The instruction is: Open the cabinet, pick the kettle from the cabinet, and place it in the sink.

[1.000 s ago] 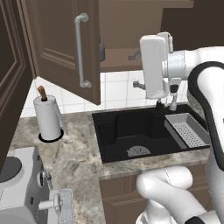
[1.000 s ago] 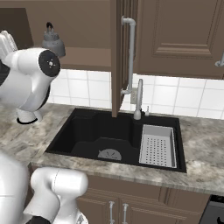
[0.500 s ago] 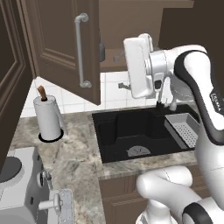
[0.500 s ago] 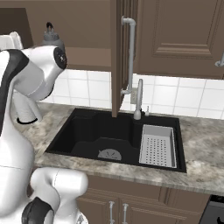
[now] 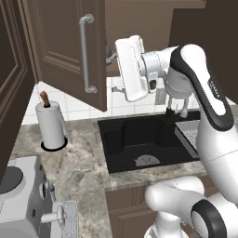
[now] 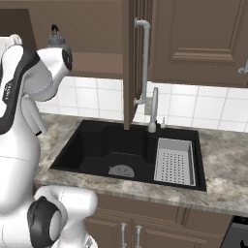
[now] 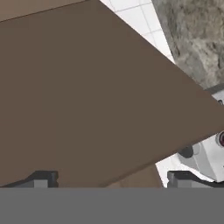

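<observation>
The sink [image 6: 101, 150] lay in the bench [image 6: 227, 164], long axis along the wall. The jaws stood wide, empty. Beyond, the kettle [image 6: 56, 39] sat upright on the open cabinet [image 6: 140, 58] shelf; its spout direction was hidden.

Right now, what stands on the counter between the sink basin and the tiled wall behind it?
In the right base view, a silver faucet stands upright on the grey counter, between the black sink and the white tiles.
</observation>
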